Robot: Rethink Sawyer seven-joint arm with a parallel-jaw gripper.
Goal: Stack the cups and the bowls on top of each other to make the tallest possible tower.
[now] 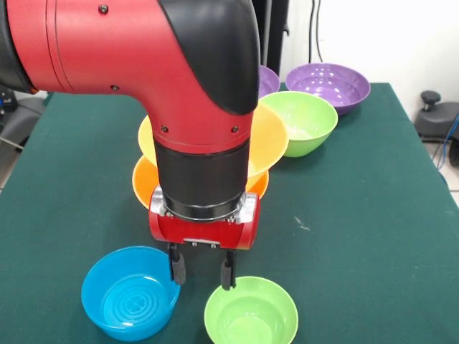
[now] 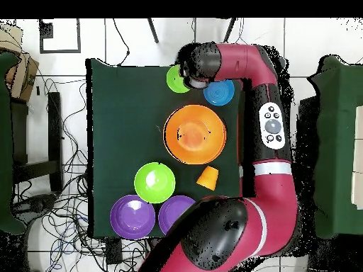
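Note:
My gripper (image 1: 202, 276) is open and empty, and hangs low over the table's near edge. It is between a small blue bowl (image 1: 129, 301) and a small green bowl (image 1: 251, 315). One fingertip (image 1: 227, 276) is close to the green bowl's far rim. Behind the arm, two large orange bowls (image 1: 271, 136) sit nested as the tower. A medium green bowl (image 1: 305, 118) and two purple bowls (image 1: 330, 82) stand further back. In the overhead view an orange cup (image 2: 207, 177) lies beside the orange bowls (image 2: 195, 133). The red cup is out of view.
In the overhead view the small green bowl (image 2: 177, 78) and the blue bowl (image 2: 220, 92) lie at the table's far edge, partly under the arm. The medium green bowl (image 2: 154, 182) and both purple bowls (image 2: 132, 216) cluster near the robot's base. Cables cover the floor at the left.

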